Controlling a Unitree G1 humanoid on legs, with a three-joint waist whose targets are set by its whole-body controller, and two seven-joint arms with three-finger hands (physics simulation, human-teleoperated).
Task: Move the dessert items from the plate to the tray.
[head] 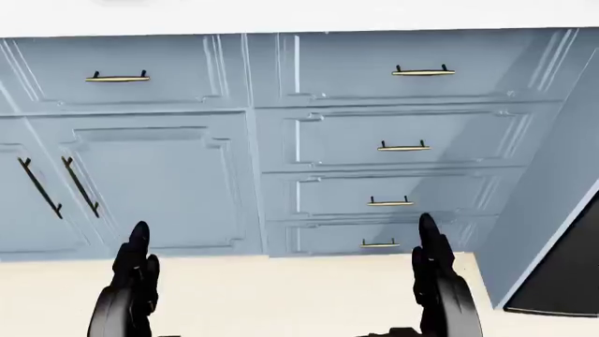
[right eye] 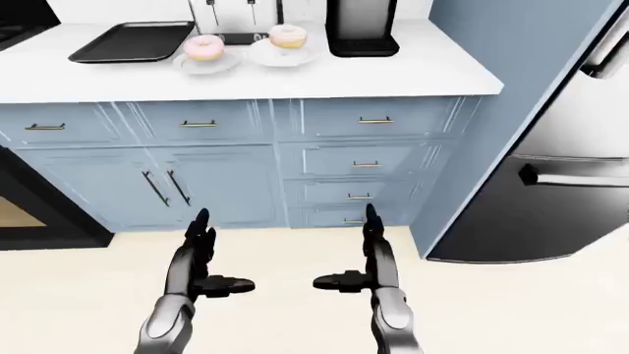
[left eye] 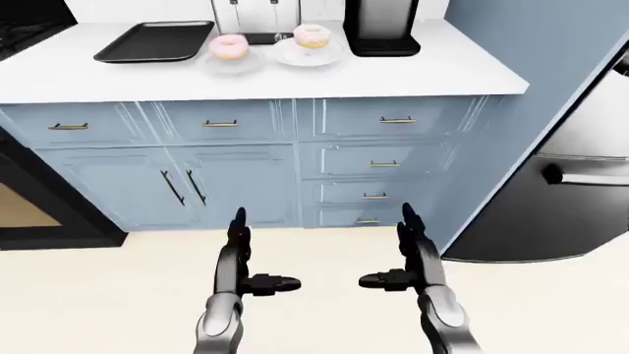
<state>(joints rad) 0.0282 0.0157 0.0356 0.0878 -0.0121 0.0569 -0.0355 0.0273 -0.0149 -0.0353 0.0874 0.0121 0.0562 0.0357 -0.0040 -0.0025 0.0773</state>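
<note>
Cabinets [left eye: 245, 169] in pale blue fill the space above and beyond my two hands in the eye views, with drawers and doors carrying slim handles. Over them runs the white counter [left eye: 393, 74], well apart from both hands and higher than my fingertips reach in these views. To the right of my right hand, past a blue side panel, stands the steel fridge [left eye: 570, 192]; to the left of my left hand the dark oven [left eye: 29, 214] shows at the edge. On the counter, up and left of my left hand, lies the black tray [left eye: 155, 40]. Just right of the tray, nearly straight above my left hand, sits one plate [left eye: 234, 62] bearing a pink-iced donut [left eye: 229, 47]. Beside it to the right, between my hands in line, a second plate [left eye: 309, 53] carries a second donut [left eye: 312, 35] with paler icing. A black machine [left eye: 381, 28] stands above my right hand, and a toaster [left eye: 256, 15] sits behind the plates. My left hand [left eye: 239, 254] is held upright over the cream floor, fingers straight up, thumb pointing inward, gripping nothing. My right hand [left eye: 415, 254] mirrors it, spread and bare, thumb pointing toward the left hand, the two well apart from each other.
</note>
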